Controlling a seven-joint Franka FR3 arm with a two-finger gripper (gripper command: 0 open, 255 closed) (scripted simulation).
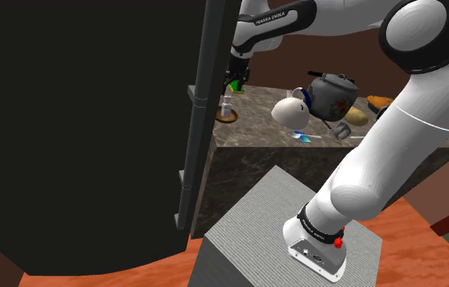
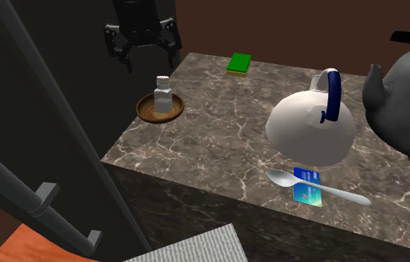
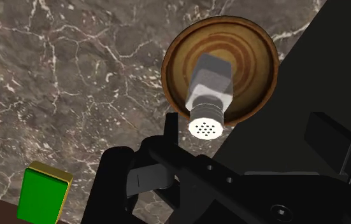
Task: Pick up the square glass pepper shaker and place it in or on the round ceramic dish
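Note:
The square clear pepper shaker [image 2: 163, 95] with a white perforated cap stands upright in the round brown dish [image 2: 146, 112], near the marble counter's corner. In the shoulder view the shaker [image 1: 227, 105] and the dish [image 1: 228, 117] sit just below the hand. My black gripper [image 2: 152, 65] hangs above and slightly behind the shaker, open, its fingers apart and touching nothing. In the wrist view the shaker [image 3: 208, 95] stands inside the dish [image 3: 179, 56], ahead of the gripper [image 3: 249, 143].
A green sponge [image 2: 239, 64] lies at the counter's back edge. A white jug with a blue handle [image 2: 309, 126], a grey kettle [image 2: 408, 97], a spoon [image 2: 322, 190] and a blue card [image 2: 309, 187] take up the second exterior view's right. A dark slanted post [image 1: 202, 106] stands beside the dish.

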